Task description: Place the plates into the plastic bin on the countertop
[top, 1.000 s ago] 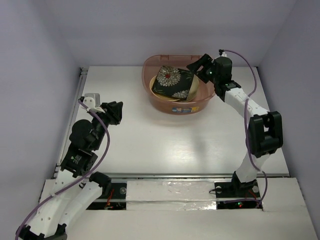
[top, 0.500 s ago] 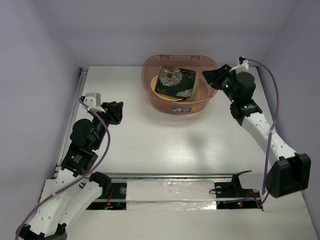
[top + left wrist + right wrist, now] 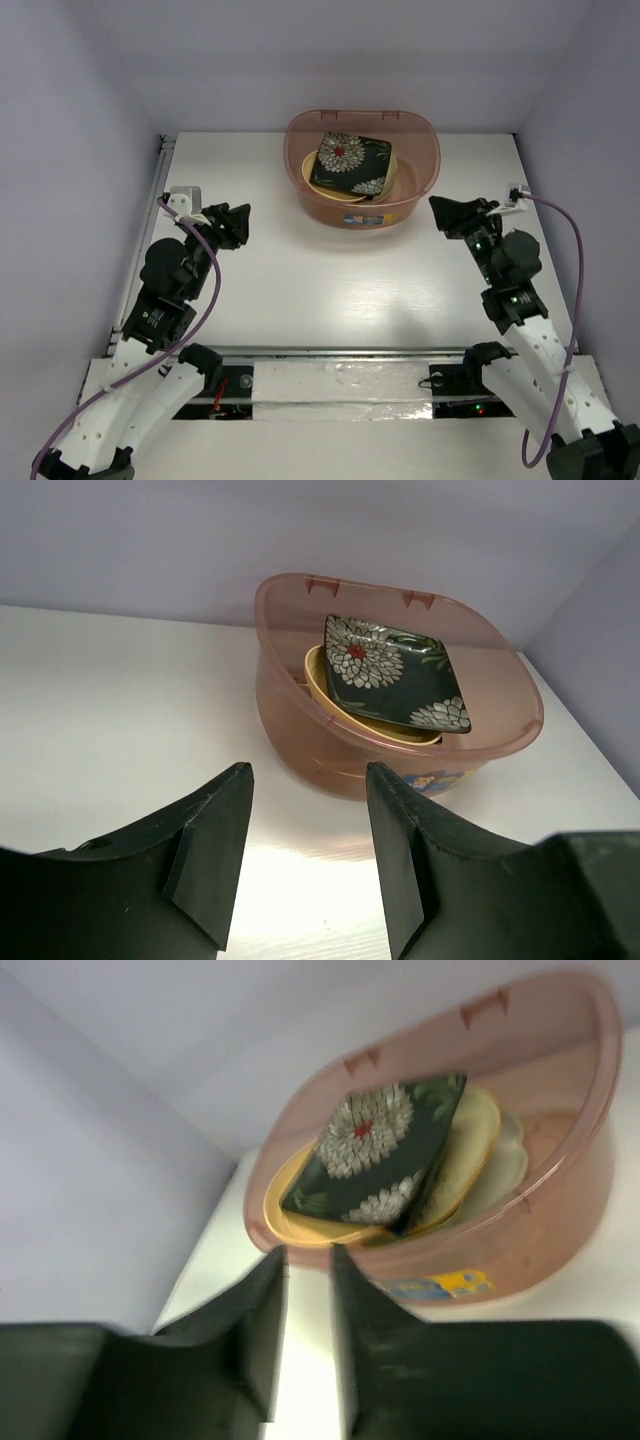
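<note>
The translucent pinkish-brown plastic bin [image 3: 432, 160] stands at the back middle of the white countertop [image 3: 330, 290]. The square black floral plate [image 3: 350, 165] lies tilted in it on the round yellow-orange plate [image 3: 328, 193]. Paler dishes [image 3: 490, 1155] lean behind them; other plates are hidden. My right gripper [image 3: 441, 208] is empty, to the right of the bin and in front of it, its jaws a narrow gap apart [image 3: 308, 1255]. My left gripper [image 3: 238, 222] is open and empty, well left of the bin [image 3: 300, 730].
A metal rail [image 3: 163, 160] runs along the countertop's left edge. Lavender walls close in the back and both sides. A blue and yellow label [image 3: 435, 1285] is on the bin's front wall.
My right arm has drawn back from the bin's rim toward the near right. The black floral plate has settled lower in the bin. The left arm has not moved.
</note>
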Controlling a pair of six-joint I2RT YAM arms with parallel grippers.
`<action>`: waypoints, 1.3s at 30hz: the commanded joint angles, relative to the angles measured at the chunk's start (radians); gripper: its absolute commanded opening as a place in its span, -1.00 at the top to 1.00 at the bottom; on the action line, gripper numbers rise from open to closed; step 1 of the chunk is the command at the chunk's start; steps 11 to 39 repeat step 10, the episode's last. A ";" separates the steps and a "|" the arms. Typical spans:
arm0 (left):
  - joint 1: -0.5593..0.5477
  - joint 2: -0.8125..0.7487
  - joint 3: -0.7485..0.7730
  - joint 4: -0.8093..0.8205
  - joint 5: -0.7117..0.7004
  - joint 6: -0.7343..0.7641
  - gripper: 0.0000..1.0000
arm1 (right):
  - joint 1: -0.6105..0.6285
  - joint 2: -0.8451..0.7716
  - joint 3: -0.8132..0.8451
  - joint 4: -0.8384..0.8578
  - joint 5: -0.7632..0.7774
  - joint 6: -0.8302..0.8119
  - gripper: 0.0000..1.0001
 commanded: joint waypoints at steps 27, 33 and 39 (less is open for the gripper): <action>-0.004 0.016 -0.027 0.065 -0.037 0.044 0.10 | -0.007 -0.102 -0.121 0.168 0.139 -0.001 0.01; -0.004 0.016 -0.027 0.065 -0.037 0.044 0.10 | -0.007 -0.102 -0.121 0.168 0.139 -0.001 0.01; -0.004 0.016 -0.027 0.065 -0.037 0.044 0.10 | -0.007 -0.102 -0.121 0.168 0.139 -0.001 0.01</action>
